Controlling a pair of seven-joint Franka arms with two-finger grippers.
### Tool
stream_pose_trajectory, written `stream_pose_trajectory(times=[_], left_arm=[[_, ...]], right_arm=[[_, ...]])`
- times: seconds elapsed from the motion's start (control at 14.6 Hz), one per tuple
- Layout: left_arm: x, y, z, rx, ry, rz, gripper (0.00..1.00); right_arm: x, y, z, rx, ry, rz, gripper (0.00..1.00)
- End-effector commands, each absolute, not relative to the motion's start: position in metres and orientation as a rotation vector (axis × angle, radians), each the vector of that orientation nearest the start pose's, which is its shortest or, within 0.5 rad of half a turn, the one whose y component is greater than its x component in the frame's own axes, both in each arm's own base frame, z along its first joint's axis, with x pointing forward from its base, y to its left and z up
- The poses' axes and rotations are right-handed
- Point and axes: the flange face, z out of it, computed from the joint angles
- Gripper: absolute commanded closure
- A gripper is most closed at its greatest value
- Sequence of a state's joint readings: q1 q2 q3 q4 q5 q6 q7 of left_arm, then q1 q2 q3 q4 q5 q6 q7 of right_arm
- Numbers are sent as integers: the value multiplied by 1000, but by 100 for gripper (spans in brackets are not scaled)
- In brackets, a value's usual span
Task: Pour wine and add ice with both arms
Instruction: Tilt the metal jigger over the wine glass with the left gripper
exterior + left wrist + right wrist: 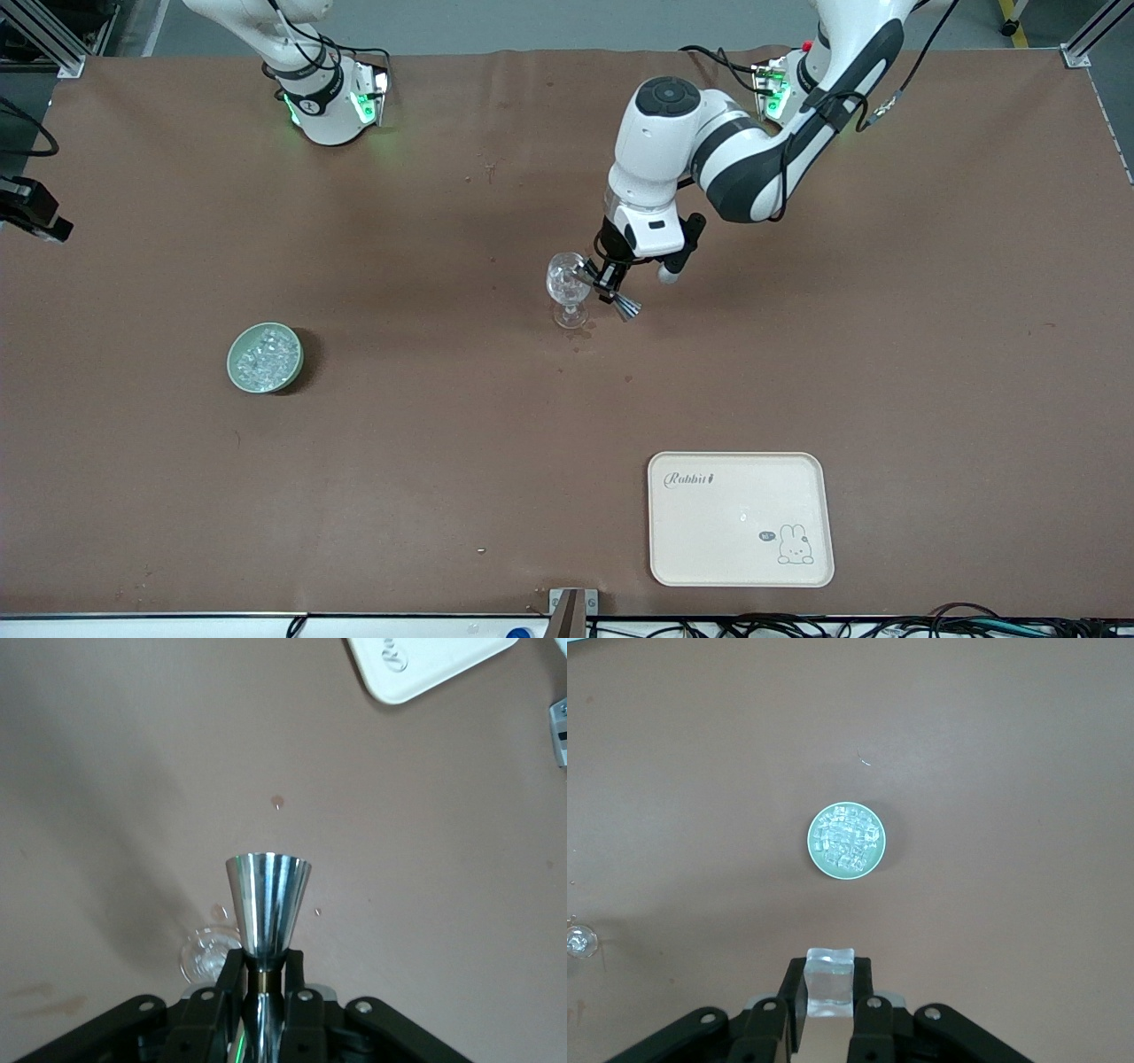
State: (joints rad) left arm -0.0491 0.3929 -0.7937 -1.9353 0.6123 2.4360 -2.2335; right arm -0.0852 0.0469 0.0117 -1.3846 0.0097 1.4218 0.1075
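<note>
Pouring step: at frame centre the left end effector (611, 285), clamped on a steel jigger (625, 306), tips it beside the stemmed glass (567, 288). The right end effector (829, 1010), at the left edge of the front view, grips one ice cube (830, 981) high over the green bowl (236, 370) of ice (266, 356), lower left on the tabletop (930, 337). Next, judged: clear the jigger, carry the cube over the glass.

A wide table (930, 337) covered in a matte brown sheet fills nearly the whole scene, its surface marked by small dark spots and faint stains. Past its edge by the arm bases lies grey floor (532, 22), with silver aluminium frame posts (1085, 44) at the corners. Black cables (886, 625) trail along the pale front edge. Lighting is even and soft.
</note>
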Motion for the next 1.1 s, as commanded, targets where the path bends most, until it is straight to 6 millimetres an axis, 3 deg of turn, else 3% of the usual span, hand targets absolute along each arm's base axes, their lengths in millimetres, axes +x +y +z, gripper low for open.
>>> stream_pose_trajectory(times=[0.0, 0.62, 0.89, 1.03], left_arm=[[436, -455, 371, -2911, -1639, -461, 100], [416, -477, 393, -2785, -1668, -790, 99], [401, -488, 387, -2742, -1678, -959, 97], [391, -494, 369, -2680, -1642, -1074, 96]], right_arm=[[546, -39, 672, -3105, 289, 15, 99], [546, -38, 672, -3106, 286, 17, 99], [546, -38, 672, -3105, 289, 13, 99], [546, -38, 672, -3105, 289, 13, 99]])
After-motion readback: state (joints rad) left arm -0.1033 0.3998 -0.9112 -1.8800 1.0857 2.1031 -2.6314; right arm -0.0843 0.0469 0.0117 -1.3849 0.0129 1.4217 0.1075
